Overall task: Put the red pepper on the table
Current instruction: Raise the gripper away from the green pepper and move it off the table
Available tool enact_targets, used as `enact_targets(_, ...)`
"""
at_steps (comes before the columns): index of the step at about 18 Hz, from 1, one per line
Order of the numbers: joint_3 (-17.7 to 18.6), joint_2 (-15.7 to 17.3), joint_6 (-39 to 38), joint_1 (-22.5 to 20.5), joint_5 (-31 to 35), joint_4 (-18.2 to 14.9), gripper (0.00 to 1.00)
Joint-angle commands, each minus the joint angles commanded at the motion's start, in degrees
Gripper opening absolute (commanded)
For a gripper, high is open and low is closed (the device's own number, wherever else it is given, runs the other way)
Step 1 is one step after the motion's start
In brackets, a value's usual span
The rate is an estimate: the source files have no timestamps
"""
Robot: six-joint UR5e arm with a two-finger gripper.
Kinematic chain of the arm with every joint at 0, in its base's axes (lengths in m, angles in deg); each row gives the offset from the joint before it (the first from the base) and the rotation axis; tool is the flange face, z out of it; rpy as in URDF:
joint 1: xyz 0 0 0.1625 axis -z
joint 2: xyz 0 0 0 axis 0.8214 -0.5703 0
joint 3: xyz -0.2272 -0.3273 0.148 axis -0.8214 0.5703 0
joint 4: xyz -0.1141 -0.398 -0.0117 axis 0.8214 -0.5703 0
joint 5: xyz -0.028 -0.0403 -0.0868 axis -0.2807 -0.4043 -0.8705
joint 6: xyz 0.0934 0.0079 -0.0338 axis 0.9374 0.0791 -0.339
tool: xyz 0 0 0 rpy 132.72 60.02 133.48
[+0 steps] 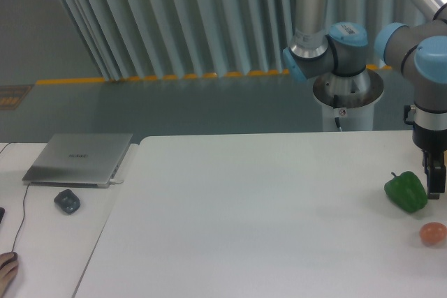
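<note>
The red pepper does not show in this view; it is hidden or out of frame. The white table (258, 228) fills the middle and right of the view. My gripper (434, 181) hangs at the far right edge, well above the table, and in this view looks right next to the green pepper (406, 191). Only one dark finger (433, 176) shows, because the frame edge cuts the rest off. I cannot tell whether the gripper is open or shut, or whether it holds anything.
A small orange-pink egg-shaped object (433, 233) lies on the table in front of the green pepper. At the left, a narrower white desk (49, 242) carries a silver laptop (79, 158) and a grey mouse (67, 201). The arm's base (343, 92) stands behind the table.
</note>
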State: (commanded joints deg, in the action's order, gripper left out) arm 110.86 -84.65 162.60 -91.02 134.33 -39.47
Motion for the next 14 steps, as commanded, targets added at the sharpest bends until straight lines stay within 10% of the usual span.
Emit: enact_targets(14, 2.37, 0.88, -0.09, -4.12, 0.27, 0.53, 1.0)
